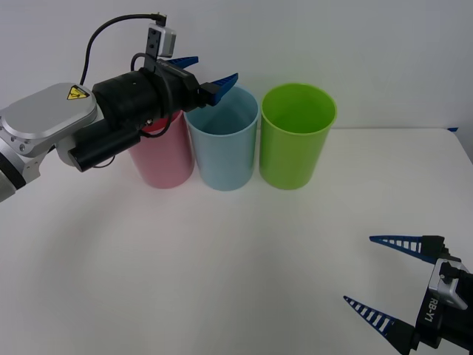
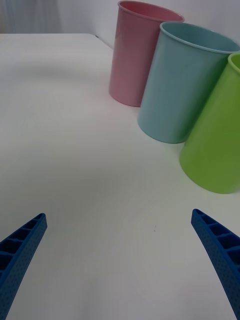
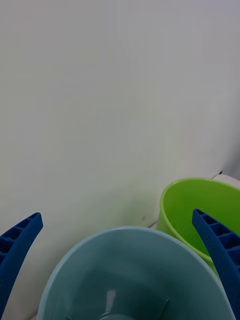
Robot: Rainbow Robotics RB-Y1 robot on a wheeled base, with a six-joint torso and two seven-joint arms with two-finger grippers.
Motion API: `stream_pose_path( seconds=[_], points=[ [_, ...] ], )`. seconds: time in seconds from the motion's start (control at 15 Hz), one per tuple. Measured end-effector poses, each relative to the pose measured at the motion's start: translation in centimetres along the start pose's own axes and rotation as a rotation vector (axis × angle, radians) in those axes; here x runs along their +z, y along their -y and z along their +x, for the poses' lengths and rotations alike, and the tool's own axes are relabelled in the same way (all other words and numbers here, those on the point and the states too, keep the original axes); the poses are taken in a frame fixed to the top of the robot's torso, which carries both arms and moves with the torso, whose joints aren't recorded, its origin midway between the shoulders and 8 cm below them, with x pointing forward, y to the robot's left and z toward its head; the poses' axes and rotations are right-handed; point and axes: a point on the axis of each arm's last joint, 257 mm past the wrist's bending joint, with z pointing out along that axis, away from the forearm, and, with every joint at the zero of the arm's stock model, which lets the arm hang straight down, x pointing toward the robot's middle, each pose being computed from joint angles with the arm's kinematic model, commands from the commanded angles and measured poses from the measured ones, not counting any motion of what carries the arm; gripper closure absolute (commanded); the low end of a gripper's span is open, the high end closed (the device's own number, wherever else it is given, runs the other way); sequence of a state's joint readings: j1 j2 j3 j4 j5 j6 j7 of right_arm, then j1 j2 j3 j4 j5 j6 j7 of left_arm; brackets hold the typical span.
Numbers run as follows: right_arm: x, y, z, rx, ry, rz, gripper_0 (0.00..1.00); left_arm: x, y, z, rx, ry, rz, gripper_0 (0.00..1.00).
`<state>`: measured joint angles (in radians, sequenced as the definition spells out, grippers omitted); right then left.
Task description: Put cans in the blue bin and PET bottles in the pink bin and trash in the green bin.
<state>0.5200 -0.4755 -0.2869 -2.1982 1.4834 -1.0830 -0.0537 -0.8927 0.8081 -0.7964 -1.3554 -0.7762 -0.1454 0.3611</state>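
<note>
Three tall bins stand in a row at the back of the white table: the pink bin [image 1: 161, 157] on the left, the blue bin [image 1: 222, 140] in the middle, the green bin [image 1: 297, 135] on the right. My left gripper [image 1: 209, 76] hovers open over the blue bin's back-left rim, with nothing between its fingers. In the left wrist view the blue bin [image 3: 135, 275] gapes just below, the green bin [image 3: 190, 210] behind it. My right gripper [image 1: 388, 277] hovers open at the front right. The right wrist view shows the pink bin [image 2: 135, 55], blue bin [image 2: 182, 85] and green bin [image 2: 215, 145]. The cans and PET bottles are out of view.
The white table [image 1: 222, 266] stretches bare in front of the bins. A pale wall [image 3: 120, 100] rises close behind them. The table's right edge [image 1: 462, 144] lies well past the green bin.
</note>
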Motion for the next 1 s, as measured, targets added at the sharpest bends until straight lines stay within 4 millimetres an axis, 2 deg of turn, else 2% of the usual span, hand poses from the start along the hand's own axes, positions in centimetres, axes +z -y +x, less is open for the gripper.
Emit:
stream_pose_path(
  seconds=[0.67, 1.0],
  points=[
    [0.0, 0.0, 0.0, 0.000, 0.000, 0.000, 0.00, -0.3, 0.7, -1.1, 0.018, 0.018, 0.018, 0.00],
    [0.0, 0.0, 0.0, 0.000, 0.000, 0.000, 0.00, -0.4, 0.9, -4.0, 0.006, 0.074, 0.023, 0.00]
  ],
)
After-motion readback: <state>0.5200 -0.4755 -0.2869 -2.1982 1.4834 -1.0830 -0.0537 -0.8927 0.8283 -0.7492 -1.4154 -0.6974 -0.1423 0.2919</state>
